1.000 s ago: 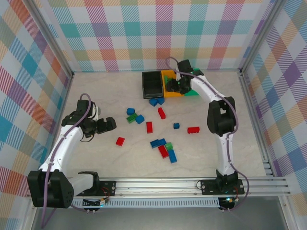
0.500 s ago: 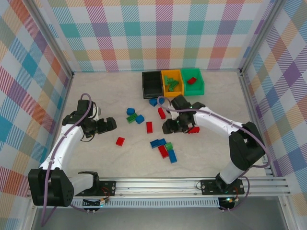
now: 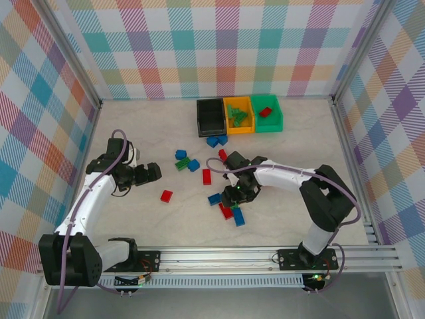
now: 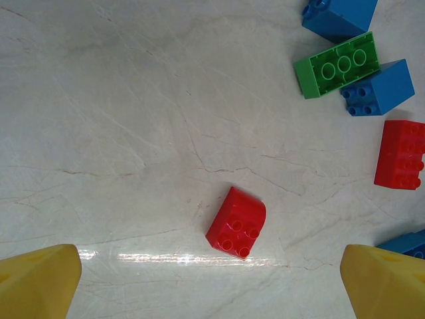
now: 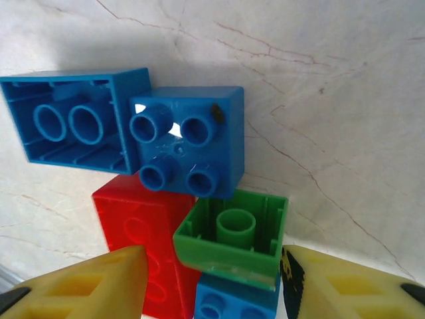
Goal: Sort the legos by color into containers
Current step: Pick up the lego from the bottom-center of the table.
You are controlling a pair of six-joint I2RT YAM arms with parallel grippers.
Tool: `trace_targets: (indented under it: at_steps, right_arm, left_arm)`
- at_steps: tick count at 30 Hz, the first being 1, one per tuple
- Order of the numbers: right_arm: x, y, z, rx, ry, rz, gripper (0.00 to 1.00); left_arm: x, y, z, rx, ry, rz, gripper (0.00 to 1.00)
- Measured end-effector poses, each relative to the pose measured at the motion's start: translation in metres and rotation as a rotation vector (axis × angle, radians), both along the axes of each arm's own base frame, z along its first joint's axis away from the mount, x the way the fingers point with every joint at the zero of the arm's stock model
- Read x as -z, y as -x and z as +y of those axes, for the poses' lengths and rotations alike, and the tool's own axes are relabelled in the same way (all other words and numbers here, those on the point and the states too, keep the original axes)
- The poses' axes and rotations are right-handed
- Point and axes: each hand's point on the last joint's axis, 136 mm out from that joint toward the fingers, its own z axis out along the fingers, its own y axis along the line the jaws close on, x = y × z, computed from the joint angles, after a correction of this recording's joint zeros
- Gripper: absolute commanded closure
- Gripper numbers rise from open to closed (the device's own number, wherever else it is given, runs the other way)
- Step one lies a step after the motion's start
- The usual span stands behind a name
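My right gripper [image 3: 234, 195] [image 5: 212, 266] is open, low over a tight cluster of legos. Its yellow fingers [image 5: 99, 282] flank an upside-down green brick [image 5: 232, 232]. That brick leans on a red brick [image 5: 143, 232], a blue square brick [image 5: 186, 143] and another blue one [image 5: 229, 302]. My left gripper [image 3: 150, 174] [image 4: 212, 292] hangs open above a small red brick [image 4: 236, 222] [image 3: 166, 196]. At the back stand the black bin [image 3: 210, 117], the orange-yellow bin [image 3: 228, 114] holding green bricks, and the green bin [image 3: 273, 119] holding a red brick.
Loose legos lie across the middle of the table: a blue and green group [image 3: 186, 163] [image 4: 337, 65], red bricks [image 3: 206, 176] [image 3: 223, 155], and blue ones [image 3: 216, 140] just before the bins. Checked walls enclose the table on three sides.
My right arm swung from the bins at the back down to the middle cluster and now brackets the green brick. The left arm stayed still.
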Motion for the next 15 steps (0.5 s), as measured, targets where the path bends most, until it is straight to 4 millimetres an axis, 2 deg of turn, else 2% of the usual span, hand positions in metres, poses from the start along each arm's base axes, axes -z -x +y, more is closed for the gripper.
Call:
trace_targets:
  at_steps: [5,10,12,13,15]
  right_arm:
    - [0.0071,-0.0024,-0.0033,0.005,0.03,-0.005,0.59]
    - [0.0064,-0.0033,-0.0023,0.007,0.026,-0.007,0.61]
    - [0.0061,-0.0035,-0.0022,0.007,0.025,-0.008,0.56]
    - [0.0061,-0.0035,-0.002,0.009,0.025,-0.007,0.48]
    - [0.0061,-0.0039,-0.0023,0.015,0.027,-0.008,0.45]
  left_arm:
    - [0.0,0.0,0.0,0.0,0.0,0.0,0.0]
    - [0.0,0.0,0.0,0.0,0.0,0.0,0.0]
    - [0.0,0.0,0.0,0.0,0.0,0.0,0.0]
    - [0.0,0.0,0.0,0.0,0.0,0.0,0.0]
    - [0.0,-0.0001,0.0,0.0,0.0,0.0,0.0]
